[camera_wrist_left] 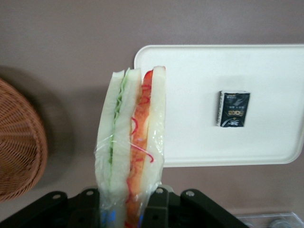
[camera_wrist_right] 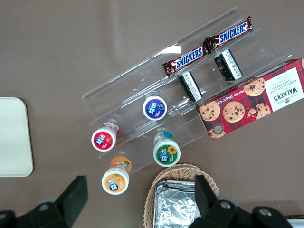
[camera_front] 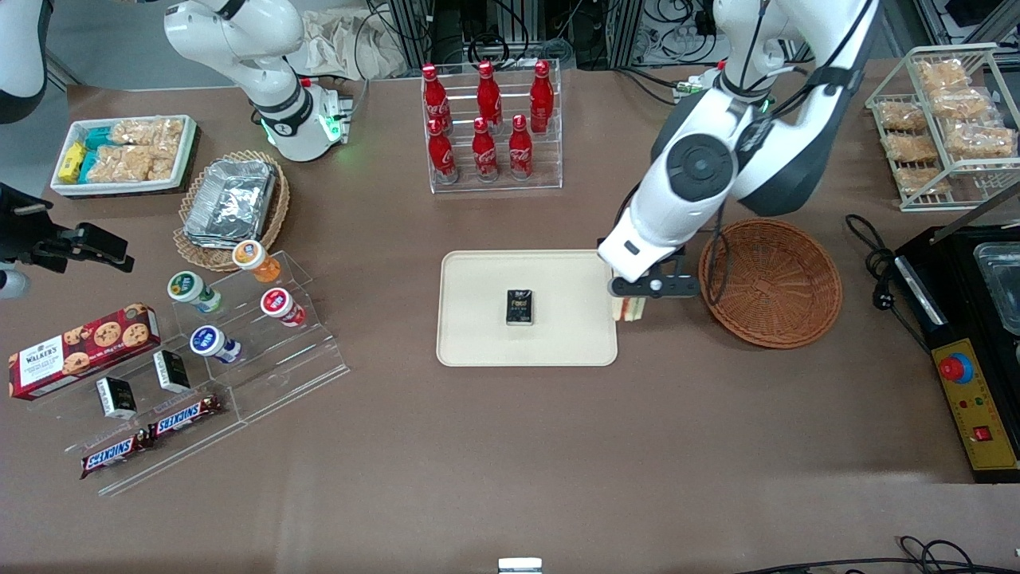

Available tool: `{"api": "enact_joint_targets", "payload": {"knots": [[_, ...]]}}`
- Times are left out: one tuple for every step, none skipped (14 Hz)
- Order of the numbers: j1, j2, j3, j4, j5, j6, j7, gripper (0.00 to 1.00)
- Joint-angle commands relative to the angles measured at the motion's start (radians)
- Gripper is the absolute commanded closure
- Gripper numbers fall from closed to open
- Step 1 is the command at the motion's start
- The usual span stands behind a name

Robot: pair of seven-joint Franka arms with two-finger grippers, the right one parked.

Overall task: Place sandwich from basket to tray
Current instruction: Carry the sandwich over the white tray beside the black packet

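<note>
Sandwich (camera_wrist_left: 130,142), plastic-wrapped wedge, clamped in gripper (camera_front: 637,296) btwn woven basket (camera_front: 771,283) & flat tray (camera_front: 478,319).

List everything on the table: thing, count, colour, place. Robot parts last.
sandwich: 1, white bread, green and orange-red filling, held above the tray's edge nearest the basket
tray: 1, cream, table centre
small packet: 1, black, on the tray
basket: 1, reddish-brown wicker, beside the tray, toward the working arm's end
cola bottles: 6, red, in a clear rack
foil containers: silver stack, in a tan basket
yogurt cups: 4, on a clear stand
Snickers bars: 2, brown
Walkers cookie box: 1, red
gripper: 1, black, shut on the sandwich
</note>
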Motion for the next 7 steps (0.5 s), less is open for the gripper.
{"api": "enact_joint_targets", "payload": {"knots": [[-0.023,0.055,0.001,-0.034,0.051,0.092,-0.018,1.0],[-0.026,0.078,0.001,-0.036,0.056,0.112,-0.018,1.0],[-0.037,0.101,0.001,-0.034,0.061,0.132,-0.018,1.0],[-0.04,0.125,0.001,-0.036,0.082,0.152,-0.018,1.0],[-0.04,0.144,0.001,-0.034,0.09,0.166,-0.018,1.0],[-0.045,0.161,0.002,-0.031,0.091,0.176,-0.019,1.0],[-0.06,0.173,0.002,-0.03,0.093,0.189,-0.03,1.0]]}}
